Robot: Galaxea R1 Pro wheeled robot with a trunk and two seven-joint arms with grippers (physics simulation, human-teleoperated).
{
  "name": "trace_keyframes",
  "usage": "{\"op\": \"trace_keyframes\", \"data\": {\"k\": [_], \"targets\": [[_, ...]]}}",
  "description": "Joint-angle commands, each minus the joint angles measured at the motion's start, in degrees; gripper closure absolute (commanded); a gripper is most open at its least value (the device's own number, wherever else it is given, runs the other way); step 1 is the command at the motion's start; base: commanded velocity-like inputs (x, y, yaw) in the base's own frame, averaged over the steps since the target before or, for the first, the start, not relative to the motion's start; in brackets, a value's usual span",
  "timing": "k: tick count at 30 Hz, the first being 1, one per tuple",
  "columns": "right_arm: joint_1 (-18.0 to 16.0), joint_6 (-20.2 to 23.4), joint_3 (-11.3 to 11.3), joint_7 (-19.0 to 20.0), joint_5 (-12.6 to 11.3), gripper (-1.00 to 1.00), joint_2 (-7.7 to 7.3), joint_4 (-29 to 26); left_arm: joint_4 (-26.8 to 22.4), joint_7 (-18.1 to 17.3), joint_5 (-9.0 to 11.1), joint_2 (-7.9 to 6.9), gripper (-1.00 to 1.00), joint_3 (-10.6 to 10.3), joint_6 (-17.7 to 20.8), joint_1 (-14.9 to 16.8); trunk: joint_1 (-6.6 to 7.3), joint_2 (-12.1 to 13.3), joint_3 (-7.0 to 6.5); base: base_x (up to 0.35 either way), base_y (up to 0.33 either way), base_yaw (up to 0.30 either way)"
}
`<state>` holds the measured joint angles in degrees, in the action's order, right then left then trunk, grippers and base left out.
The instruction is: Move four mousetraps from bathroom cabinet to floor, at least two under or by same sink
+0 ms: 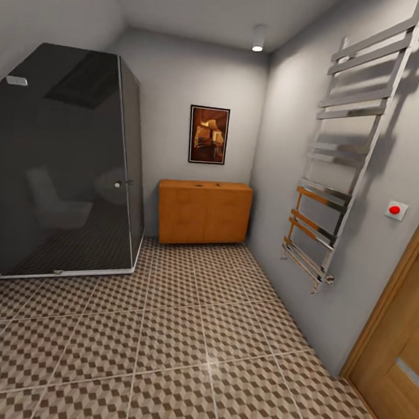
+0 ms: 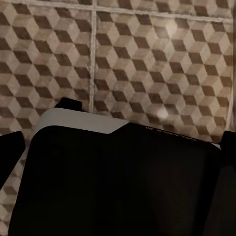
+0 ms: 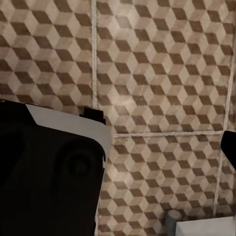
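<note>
Tiled bathroom floor (image 1: 182, 360): orange-brown cabinet (image 1: 203, 212) stands at frame centre; dark glass shower cabin (image 1: 63, 163) at left.

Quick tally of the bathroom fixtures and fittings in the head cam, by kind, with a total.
Orange-brown cabinet: 1
Dark glass shower cabin: 1
Chrome towel rail: 1
Framed picture: 1
Ceiling light: 1
Wooden door: 1
Red wall button: 1
Total: 7
No mousetraps can be made out at this distance.

Cabinet (image 1: 203, 212) matt orange wood; bathroom floor (image 1: 176, 354) slightly glossy tile; towel rail (image 1: 343, 152) polished metal.
</note>
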<state>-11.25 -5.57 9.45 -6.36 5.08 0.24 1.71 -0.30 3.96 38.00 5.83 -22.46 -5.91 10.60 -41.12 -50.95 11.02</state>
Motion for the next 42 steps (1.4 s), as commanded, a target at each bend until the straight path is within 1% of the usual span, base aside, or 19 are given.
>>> {"op": "trace_keyframes", "data": {"k": [1, 10, 42], "targets": [[-0.1, -0.2, 0.1, -0.4, 0.5, -1.00, 0.02, 0.2, 0.0, 0.1, 0.3, 0.01, -1.00, -0.5, -0.1, 0.0, -0.04, 0.0, 0.08, 0.316, 0.000, 0.009], [-0.1, -0.2, 0.2, -0.5, 0.6, -1.00, 0.02, 0.1, 0.0, -1.1, 0.3, -0.09, -1.00, -0.5, 0.0, 0.0, -0.04, 0.0, 0.08, 0.320, 0.000, 0.003], [-0.1, 0.1, 0.2, 0.1, 0.9, -1.00, 0.15, 0.2, 0.0, -1.2, 0.3, -0.12, -1.00, -0.5, 0.1, 0.0, -0.04, 0.0, 0.08, 0.322, 0.000, 0.000]]}}
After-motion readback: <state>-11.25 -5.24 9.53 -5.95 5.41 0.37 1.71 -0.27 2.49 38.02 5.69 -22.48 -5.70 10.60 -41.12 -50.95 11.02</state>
